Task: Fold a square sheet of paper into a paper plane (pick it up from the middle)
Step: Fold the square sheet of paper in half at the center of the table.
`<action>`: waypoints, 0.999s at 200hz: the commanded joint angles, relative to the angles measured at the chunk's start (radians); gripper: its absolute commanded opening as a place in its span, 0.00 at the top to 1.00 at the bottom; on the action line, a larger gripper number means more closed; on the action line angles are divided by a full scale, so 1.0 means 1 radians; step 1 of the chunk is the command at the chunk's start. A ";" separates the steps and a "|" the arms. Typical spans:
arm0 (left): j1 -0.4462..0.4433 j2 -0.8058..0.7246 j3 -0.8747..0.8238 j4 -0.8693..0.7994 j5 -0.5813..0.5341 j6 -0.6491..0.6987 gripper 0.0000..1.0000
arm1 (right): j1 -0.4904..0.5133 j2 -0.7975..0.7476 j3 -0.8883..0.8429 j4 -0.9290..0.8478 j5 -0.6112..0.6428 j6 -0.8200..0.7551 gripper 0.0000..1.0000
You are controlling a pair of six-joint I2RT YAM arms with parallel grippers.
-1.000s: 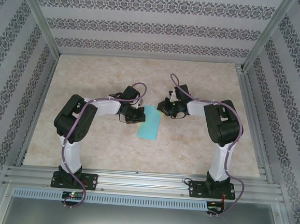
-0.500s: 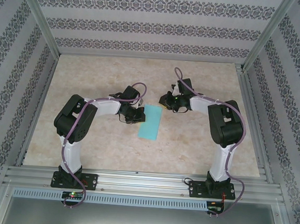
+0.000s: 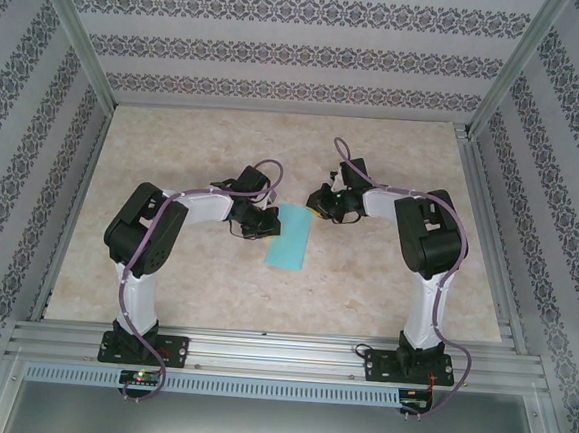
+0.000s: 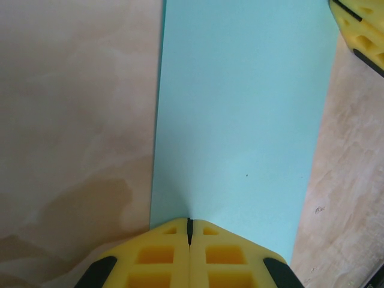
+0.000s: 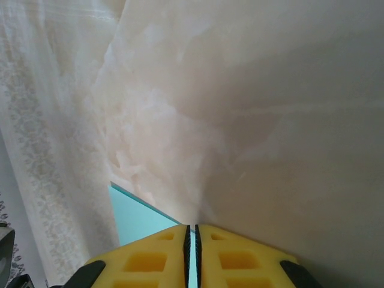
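Note:
The square sheet of paper [image 3: 290, 236] lies flat on the table as a long narrow turquoise rectangle, apparently folded in half; no paper plane is in view. My left gripper [image 3: 267, 225] is shut, its yellow tips [image 4: 189, 223] resting on the paper [image 4: 240, 120] at the middle of its left long edge. My right gripper [image 3: 317, 207] is at the paper's far right corner. Its jaws [image 5: 192, 228] are open to a narrow gap through which turquoise shows, with the corner of the paper [image 5: 135, 219] just beneath. One right fingertip [image 4: 360, 30] shows beside that corner.
The marble-patterned table top [image 3: 394, 165] stretches around the paper. Patterned walls [image 3: 282, 50] and aluminium frame posts [image 3: 78, 39] enclose it at the back and sides. A metal rail [image 3: 278, 356] with both arm bases runs along the near edge.
The right gripper drew back a little from the paper's far corner half a second ago and has come back down to it. The left gripper and the paper have not moved.

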 commanded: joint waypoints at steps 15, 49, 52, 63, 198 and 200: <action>-0.016 0.034 -0.015 -0.119 -0.053 0.023 1.00 | 0.004 -0.013 0.020 -0.091 0.038 -0.027 0.85; -0.016 0.032 -0.016 -0.121 -0.054 0.022 1.00 | 0.001 -0.076 0.038 -0.058 -0.039 0.006 0.85; -0.016 0.033 -0.014 -0.121 -0.054 0.022 1.00 | 0.001 -0.080 0.040 -0.055 -0.044 0.008 0.85; -0.016 0.032 -0.013 -0.121 -0.054 0.021 1.00 | 0.001 -0.082 0.045 -0.051 -0.059 0.015 0.85; -0.016 0.029 -0.010 -0.130 -0.055 0.027 1.00 | 0.004 0.047 0.040 -0.145 0.051 0.045 0.86; -0.016 0.029 -0.012 -0.130 -0.055 0.027 1.00 | 0.004 0.043 0.042 -0.148 0.052 0.043 0.86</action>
